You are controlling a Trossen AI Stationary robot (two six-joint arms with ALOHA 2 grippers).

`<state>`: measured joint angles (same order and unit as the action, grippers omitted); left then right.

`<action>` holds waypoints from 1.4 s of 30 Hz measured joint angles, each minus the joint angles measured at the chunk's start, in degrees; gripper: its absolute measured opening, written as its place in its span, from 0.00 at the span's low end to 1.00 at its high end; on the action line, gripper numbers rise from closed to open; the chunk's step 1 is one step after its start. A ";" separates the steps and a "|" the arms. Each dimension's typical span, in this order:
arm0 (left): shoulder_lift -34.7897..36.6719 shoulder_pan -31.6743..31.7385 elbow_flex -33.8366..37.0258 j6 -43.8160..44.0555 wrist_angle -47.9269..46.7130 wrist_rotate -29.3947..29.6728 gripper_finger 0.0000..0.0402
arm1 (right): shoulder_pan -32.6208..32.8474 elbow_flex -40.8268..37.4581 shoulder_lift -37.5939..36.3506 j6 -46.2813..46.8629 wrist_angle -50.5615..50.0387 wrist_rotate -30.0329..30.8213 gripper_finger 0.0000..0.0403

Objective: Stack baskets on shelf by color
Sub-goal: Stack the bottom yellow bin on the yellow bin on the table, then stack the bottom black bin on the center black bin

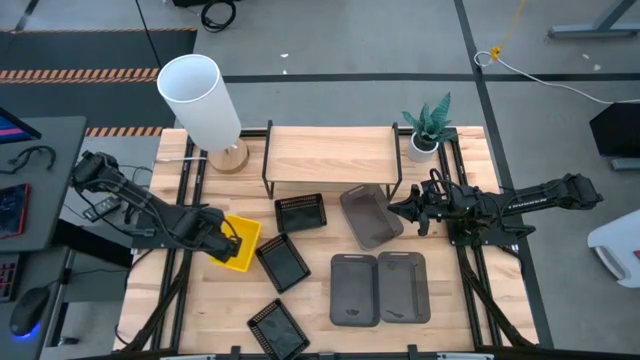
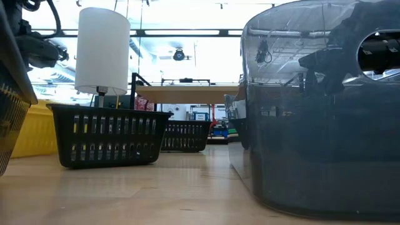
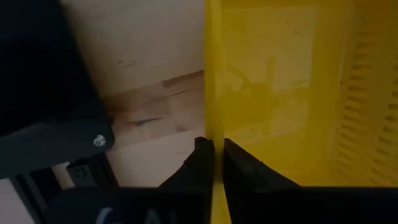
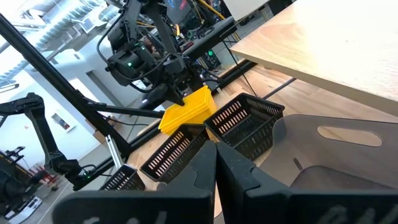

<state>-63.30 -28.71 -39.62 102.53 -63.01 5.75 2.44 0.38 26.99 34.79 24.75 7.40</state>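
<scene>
The left gripper (image 3: pixel 213 163) pinches the rim of the empty yellow basket (image 1: pixel 240 243), left of the shelf (image 1: pixel 332 152). The right gripper (image 1: pixel 409 209), fingers together, hovers empty beside an empty grey basket (image 1: pixel 370 214).

Robotics lab, by the look of it. Grey concrete floor (image 1: pixel 330 40) with hazard-striped tape (image 1: pixel 95 31), loose yellow cable (image 1: pixel 505 40), another dark robot arm (image 4: pixel 37 134) beyond the table.
</scene>
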 joint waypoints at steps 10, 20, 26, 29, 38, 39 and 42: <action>-0.03 0.05 -0.59 -4.02 -3.38 3.26 0.29 | 0.01 0.02 0.00 -0.02 0.00 0.00 0.03; 0.06 -0.46 -10.00 -29.10 -2.49 12.53 0.55 | 0.02 0.01 0.00 0.00 0.00 0.02 0.03; -0.06 -0.37 -12.17 -36.03 13.56 9.54 0.49 | 0.00 0.01 0.02 -0.02 0.00 0.02 0.03; -1.47 -0.43 -12.13 -36.32 20.91 6.22 0.45 | 0.01 0.02 0.00 -0.02 0.00 0.02 0.03; -10.28 -3.29 -12.09 -37.25 30.96 -8.94 0.39 | 0.01 0.01 0.01 0.00 0.00 0.02 0.03; -11.34 -3.77 -12.09 -37.25 31.60 -9.36 0.40 | 0.00 0.02 0.00 -0.02 0.00 0.02 0.03; -14.27 -5.05 -12.09 -37.20 32.17 -10.03 0.42 | 0.01 0.01 0.02 -0.02 0.00 0.01 0.03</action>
<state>-77.57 -33.76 -51.70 65.32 -30.84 -4.28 2.45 0.39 27.00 34.76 24.75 7.41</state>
